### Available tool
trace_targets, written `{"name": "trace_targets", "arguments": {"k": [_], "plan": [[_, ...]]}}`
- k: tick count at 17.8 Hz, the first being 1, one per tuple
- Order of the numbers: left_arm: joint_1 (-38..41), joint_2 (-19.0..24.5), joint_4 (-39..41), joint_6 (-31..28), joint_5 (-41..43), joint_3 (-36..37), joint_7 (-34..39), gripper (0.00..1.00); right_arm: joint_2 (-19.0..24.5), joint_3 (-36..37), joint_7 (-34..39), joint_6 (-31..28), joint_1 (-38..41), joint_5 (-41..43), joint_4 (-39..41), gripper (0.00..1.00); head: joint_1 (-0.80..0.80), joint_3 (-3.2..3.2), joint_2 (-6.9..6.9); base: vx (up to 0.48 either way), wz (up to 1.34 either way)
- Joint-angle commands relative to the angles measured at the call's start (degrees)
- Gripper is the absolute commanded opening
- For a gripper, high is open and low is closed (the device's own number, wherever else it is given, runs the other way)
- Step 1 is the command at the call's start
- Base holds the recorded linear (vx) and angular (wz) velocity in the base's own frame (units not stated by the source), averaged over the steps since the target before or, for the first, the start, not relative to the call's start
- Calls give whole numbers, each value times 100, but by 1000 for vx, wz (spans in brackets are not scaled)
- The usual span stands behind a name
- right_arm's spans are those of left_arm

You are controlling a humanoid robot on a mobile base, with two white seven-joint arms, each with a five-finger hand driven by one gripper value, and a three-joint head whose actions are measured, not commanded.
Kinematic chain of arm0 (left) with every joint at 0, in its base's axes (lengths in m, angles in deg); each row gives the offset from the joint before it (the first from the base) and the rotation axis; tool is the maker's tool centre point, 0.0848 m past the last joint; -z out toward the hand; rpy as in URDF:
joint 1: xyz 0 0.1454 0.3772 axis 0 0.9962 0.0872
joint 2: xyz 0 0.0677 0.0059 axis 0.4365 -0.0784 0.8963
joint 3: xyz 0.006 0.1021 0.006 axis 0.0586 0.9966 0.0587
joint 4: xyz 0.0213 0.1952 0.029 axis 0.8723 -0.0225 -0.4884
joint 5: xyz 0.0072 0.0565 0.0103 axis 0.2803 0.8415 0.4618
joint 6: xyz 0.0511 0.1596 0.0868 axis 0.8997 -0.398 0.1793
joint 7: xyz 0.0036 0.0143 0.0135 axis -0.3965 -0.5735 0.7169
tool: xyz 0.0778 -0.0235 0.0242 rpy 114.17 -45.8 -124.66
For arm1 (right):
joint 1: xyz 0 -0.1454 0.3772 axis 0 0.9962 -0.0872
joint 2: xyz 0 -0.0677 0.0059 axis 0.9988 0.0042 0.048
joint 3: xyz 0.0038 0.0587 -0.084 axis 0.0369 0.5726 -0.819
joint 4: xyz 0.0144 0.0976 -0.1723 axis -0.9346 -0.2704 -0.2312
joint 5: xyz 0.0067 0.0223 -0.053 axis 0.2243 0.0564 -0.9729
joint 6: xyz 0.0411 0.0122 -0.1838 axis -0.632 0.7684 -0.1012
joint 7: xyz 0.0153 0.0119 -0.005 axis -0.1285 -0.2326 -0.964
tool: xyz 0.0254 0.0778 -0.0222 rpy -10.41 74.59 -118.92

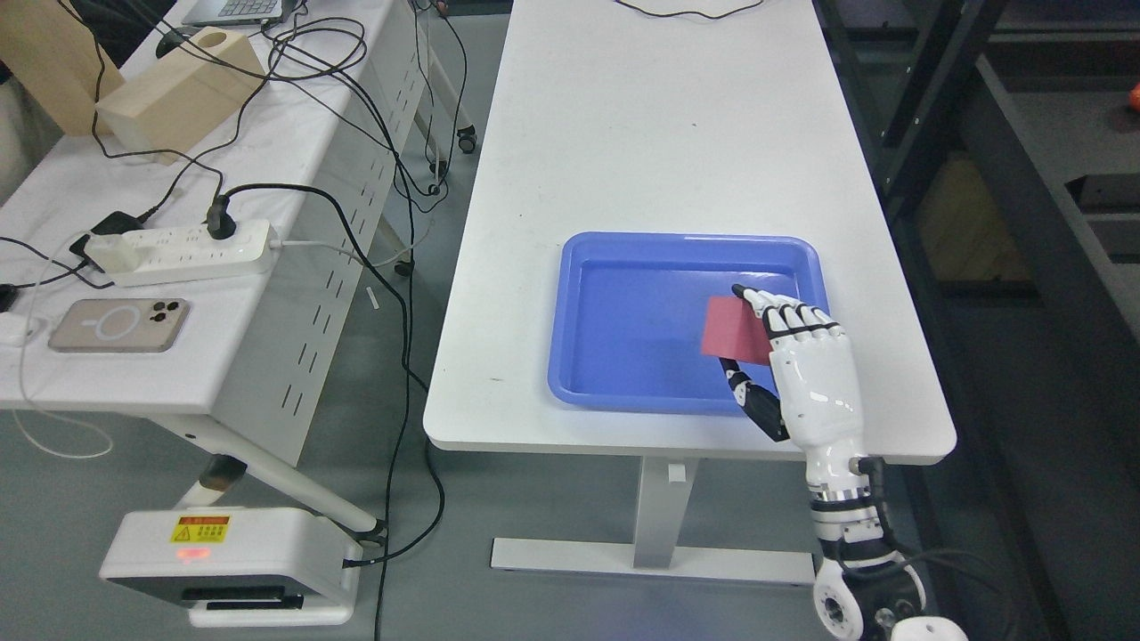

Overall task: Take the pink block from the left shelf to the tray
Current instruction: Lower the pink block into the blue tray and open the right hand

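The pink block [735,329] sits clamped in the right hand [806,369], its flat face jutting out to the left of the white palm; the fingers [788,316] curl over its top edge and the dark thumb [753,396] presses up from below. Hand and block hang together over the right part of the blue tray [623,396], and I cannot tell whether the block touches the tray floor. Nothing else lies in the tray.

The tray rests on a white table [641,133], close to the near edge beneath the wrist. Well off to the hand's left stands a second white table [134,383] carrying a power strip [183,254], a phone [118,324] lying flat, tangled black cables [338,89] and a pale wooden block [178,93]. To the hand's right, dark shelving [1024,178] runs along the wall, and grey floor [499,499] shows below.
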Motion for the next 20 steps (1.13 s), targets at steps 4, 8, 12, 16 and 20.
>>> {"name": "trace_targets", "arguments": {"k": [4, 8, 12, 16, 20], "plan": [[-167, 100, 100, 3, 0, 0, 2, 100, -100, -407, 581, 7, -8, -306, -154, 10, 0, 0, 0, 195, -6], [-167, 100, 100, 3, 0, 0, 2, 100, -100, -407, 872, -28, 27, -288, -199, 18, 0, 0, 0, 141, -35], [-167, 100, 100, 3, 0, 0, 2, 100, -100, -363, 890, -81, 124, -165, -190, 39, 0, 0, 0, 89, -5], [-167, 100, 100, 3, 0, 0, 2, 100, -100, -328, 986, -178, 159, 440, -181, 66, 0, 0, 0, 53, -1], [-167, 100, 100, 3, 0, 0, 2, 100, -100, -231, 986, -143, 177, 871, -173, 78, 0, 0, 0, 11, 0]]}}
